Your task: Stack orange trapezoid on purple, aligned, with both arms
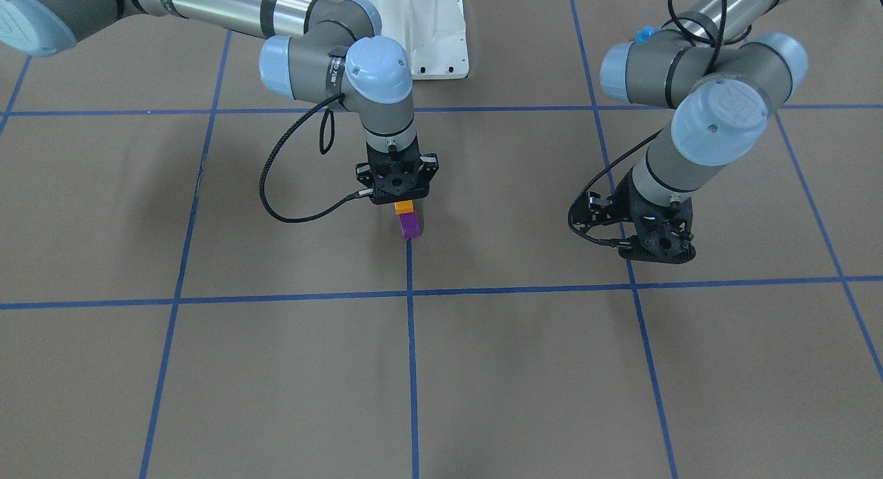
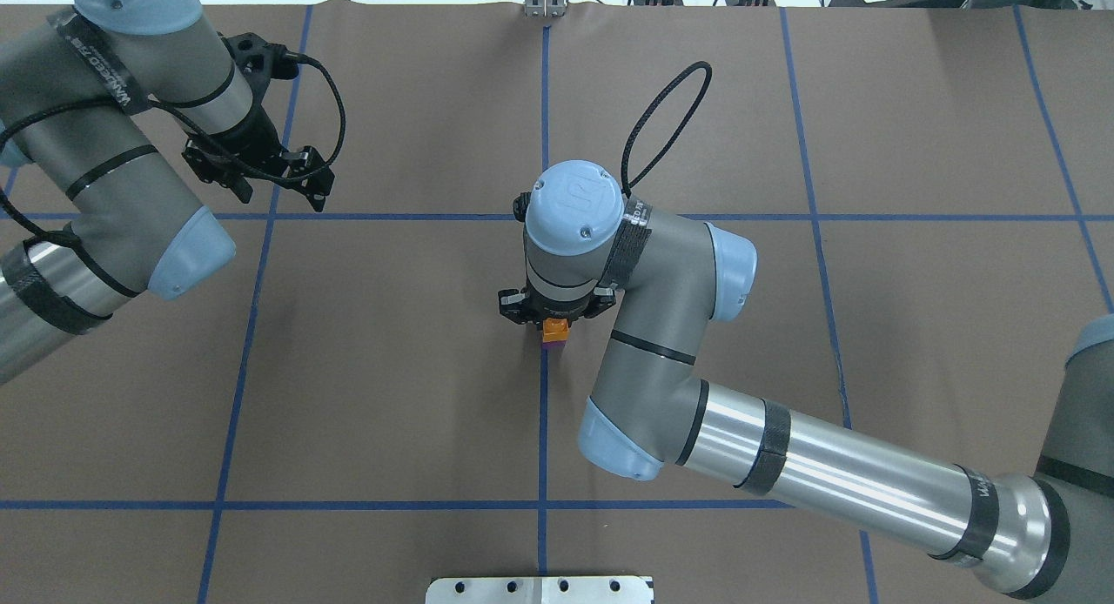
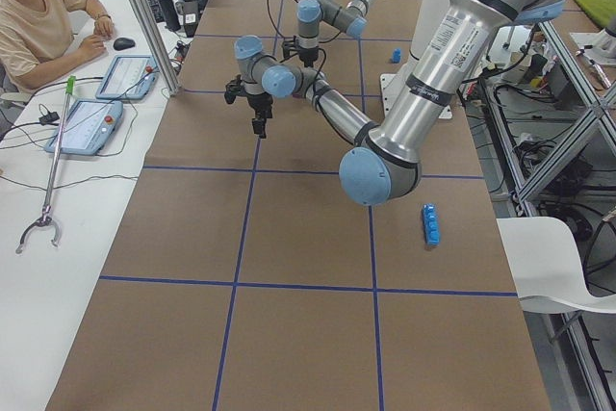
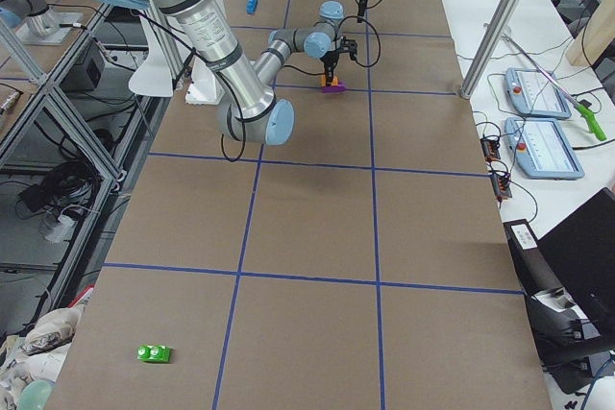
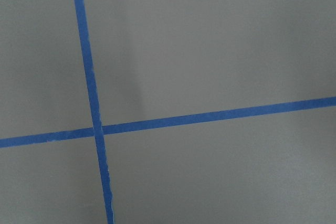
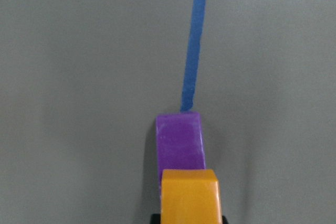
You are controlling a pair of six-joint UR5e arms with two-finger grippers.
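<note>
Overhead exterior: R hand [image 2: 554, 323] pinches orange [image 2: 555, 330] right over purple [image 2: 552, 345], table [image 2: 392, 369] centre; L hand [image 2: 261, 164] nr far-left corner, grip open.

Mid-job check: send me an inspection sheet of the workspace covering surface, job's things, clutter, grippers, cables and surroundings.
Surface: brown table with a blue tape grid; nothing spilled seen.
Job's things: orange trapezoid sits directly over the purple at mid-table; whether it is fully seated cannot be told.
Clutter: long blue brick and green block, both far from the stack.
Grippers: right gripper shut on the orange trapezoid; left gripper off to the side with nothing seen in it; it is open.
Cables: black cable loops off the right wrist, clear of the blocks.
Surroundings: seated operator and teach pendants on the side bench.
</note>
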